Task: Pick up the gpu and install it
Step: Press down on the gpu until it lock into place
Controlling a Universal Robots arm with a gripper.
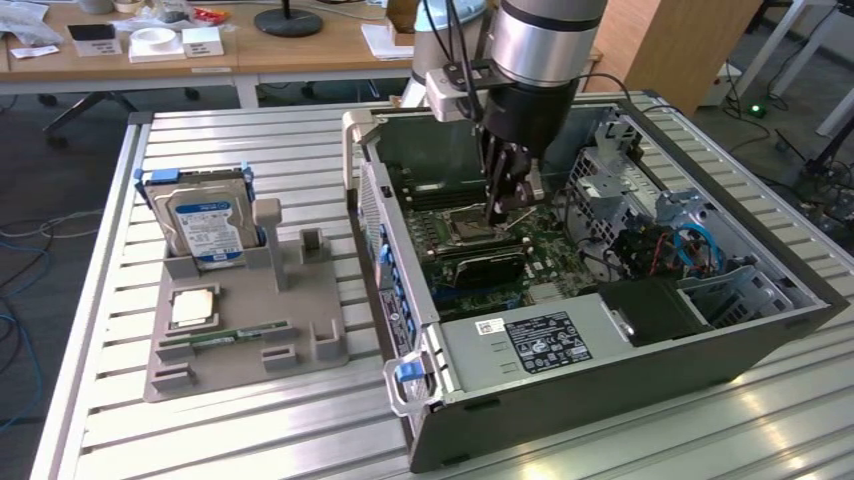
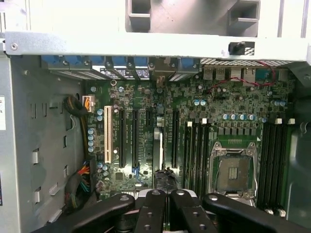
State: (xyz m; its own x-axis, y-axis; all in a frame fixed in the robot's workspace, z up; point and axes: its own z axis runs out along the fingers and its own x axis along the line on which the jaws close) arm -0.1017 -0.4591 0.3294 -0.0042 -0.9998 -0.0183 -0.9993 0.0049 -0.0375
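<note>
The install step is in hand: the claw [image 1: 502,212] is shut, down inside the case [image 1: 747,345] over the board [image 2: 146,97], the gpu [image 1: 483,262] lying just below it. It does not grip the card (walls and cables crowd close). Seating calls for a straight, careful press.

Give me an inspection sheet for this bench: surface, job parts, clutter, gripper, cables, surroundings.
Surface: slatted metal table, carrying an open computer case.
Job's things: gpu on the motherboard inside the case.
Clutter: hard drive, processor and memory stick on a grey holder.
Gripper: gripper shut, tips just above the gpu; holding nothing.
Cables: blue and red leads inside the case; loose cables on the floor.
Surroundings: wooden desks behind.
</note>
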